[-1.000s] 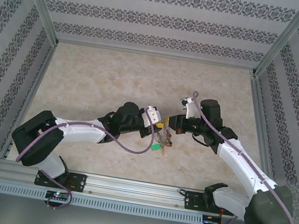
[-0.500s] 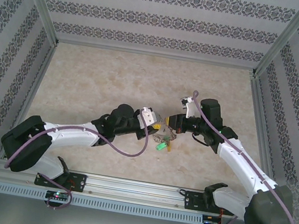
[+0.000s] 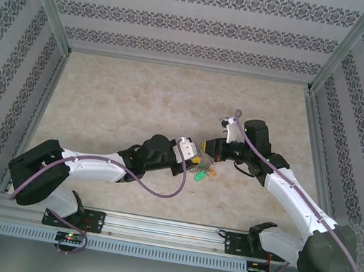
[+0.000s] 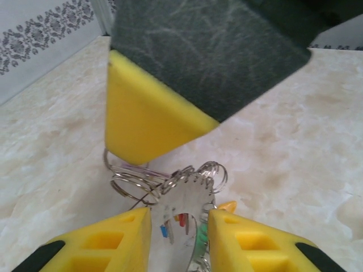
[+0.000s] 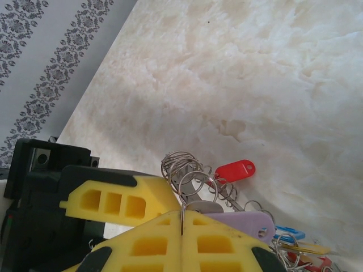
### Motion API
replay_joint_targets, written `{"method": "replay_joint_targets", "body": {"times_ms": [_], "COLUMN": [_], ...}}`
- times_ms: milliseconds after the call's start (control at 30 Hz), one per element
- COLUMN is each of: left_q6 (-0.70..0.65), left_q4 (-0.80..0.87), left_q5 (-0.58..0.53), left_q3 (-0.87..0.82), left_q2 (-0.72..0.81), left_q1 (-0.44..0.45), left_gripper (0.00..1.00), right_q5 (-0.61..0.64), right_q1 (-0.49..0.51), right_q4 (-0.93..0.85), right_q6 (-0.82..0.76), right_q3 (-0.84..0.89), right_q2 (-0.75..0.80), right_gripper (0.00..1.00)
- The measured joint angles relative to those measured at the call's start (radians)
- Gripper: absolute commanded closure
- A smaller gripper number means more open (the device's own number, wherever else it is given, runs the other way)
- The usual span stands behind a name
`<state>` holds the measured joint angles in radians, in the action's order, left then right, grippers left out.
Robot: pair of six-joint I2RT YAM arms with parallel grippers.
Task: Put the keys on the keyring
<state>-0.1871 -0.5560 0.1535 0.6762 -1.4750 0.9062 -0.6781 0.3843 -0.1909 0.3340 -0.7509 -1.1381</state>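
Note:
The keyring (image 4: 184,201), a flat grey metal ring fringed with wire loops, stands on edge between my left gripper's (image 4: 178,221) yellow fingers, which are partly open around it. Blue, red and green key heads show through its hole. From above, the keyring (image 3: 205,163) hangs between the left gripper (image 3: 196,157) and the right gripper (image 3: 212,154), with a green key (image 3: 198,176) dangling below. My right gripper (image 5: 181,218) is shut on a thin wire loop of the lilac key (image 5: 241,224). A red key (image 5: 235,170) hangs beyond it in the air.
The right gripper's yellow finger (image 4: 147,119) hangs just above the keyring's loops. The left gripper's finger (image 5: 119,198) sits close beside the right pads. Marble tabletop (image 3: 140,94) spreads behind both arms, ringed by patterned walls.
The left arm drew back to the left, then came forward again; its gripper now sits a little lower in the view from above, close to the right gripper. The right arm has not moved.

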Motion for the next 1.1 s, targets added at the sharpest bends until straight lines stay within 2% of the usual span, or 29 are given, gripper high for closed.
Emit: {"method": "replay_joint_targets", "body": {"times_ms": [300, 600, 800, 967, 1100], "left_q6": [0.026, 0.062, 0.062, 0.061, 0.056], "left_q4": [-0.049, -0.059, -0.059, -0.059, -0.059], "left_q5": [-0.066, -0.145, -0.164, -0.162, -0.135], "left_q3": [0.002, 0.002, 0.001, 0.001, 0.001], "left_q2": [-0.013, -0.013, -0.013, -0.013, -0.013], "left_q1": [0.003, 0.004, 0.003, 0.003, 0.003], "left_gripper": [0.7, 0.91, 0.89, 0.77, 0.74], "right_q5": [-0.001, 0.0, 0.0, 0.0, 0.0], "right_q1": [0.0, 0.0, 0.0, 0.0, 0.0], "right_q4": [0.0, 0.001, -0.003, -0.006, -0.011], "right_q6": [0.0, 0.0, 0.0, 0.0, 0.0], "right_q3": [0.0, 0.0, 0.0, 0.0, 0.0], "right_q2": [0.0, 0.004, 0.005, 0.005, 0.005], "right_gripper": [1.0, 1.0, 1.0, 1.0, 1.0]}}
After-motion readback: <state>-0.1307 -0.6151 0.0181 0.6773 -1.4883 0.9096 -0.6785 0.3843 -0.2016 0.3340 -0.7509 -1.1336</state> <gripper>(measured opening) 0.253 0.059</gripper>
